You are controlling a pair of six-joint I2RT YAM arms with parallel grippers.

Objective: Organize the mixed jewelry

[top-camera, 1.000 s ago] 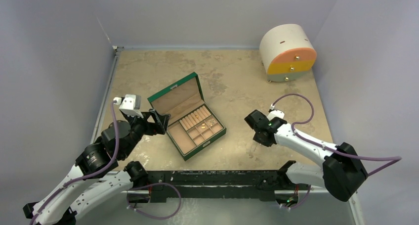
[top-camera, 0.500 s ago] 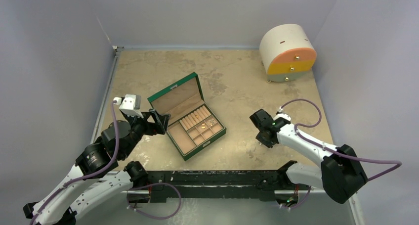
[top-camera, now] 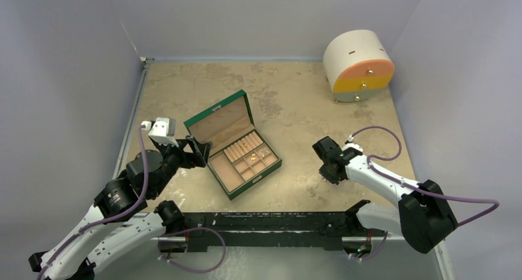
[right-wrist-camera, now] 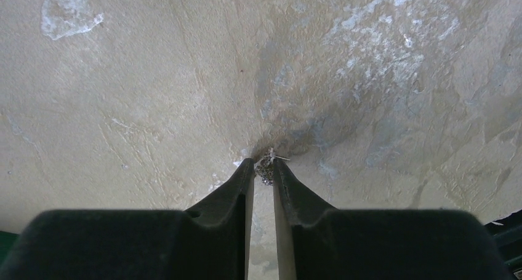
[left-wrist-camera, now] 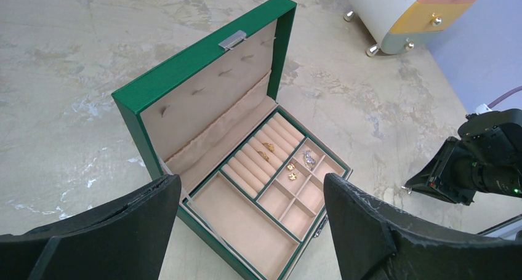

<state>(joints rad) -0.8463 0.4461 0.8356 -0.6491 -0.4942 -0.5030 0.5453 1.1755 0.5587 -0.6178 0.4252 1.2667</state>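
My right gripper [right-wrist-camera: 265, 167] is at the table surface with its tips closed on a tiny silver earring [right-wrist-camera: 266, 168]. In the top view it [top-camera: 326, 171] is right of the green box [top-camera: 216, 114]. The box stands open with tan compartments. Inside, gold rings [left-wrist-camera: 266, 149] sit on the ring rolls, and gold earrings [left-wrist-camera: 290, 171] and a silver piece [left-wrist-camera: 308, 160] lie in small compartments. My left gripper [left-wrist-camera: 246, 231] is open and empty, hovering just left of the box [left-wrist-camera: 184, 68]; it also shows in the top view [top-camera: 198, 151].
The round white-and-orange drawer cabinet [top-camera: 359, 64] stands at the back right, drawers shut. Grey walls enclose the table on the left, back and right. The right arm's purple cable [top-camera: 375, 132] loops over the table.
My right gripper has shifted a little to the right and toward the near edge, down to the table. The left arm and the box have not moved.
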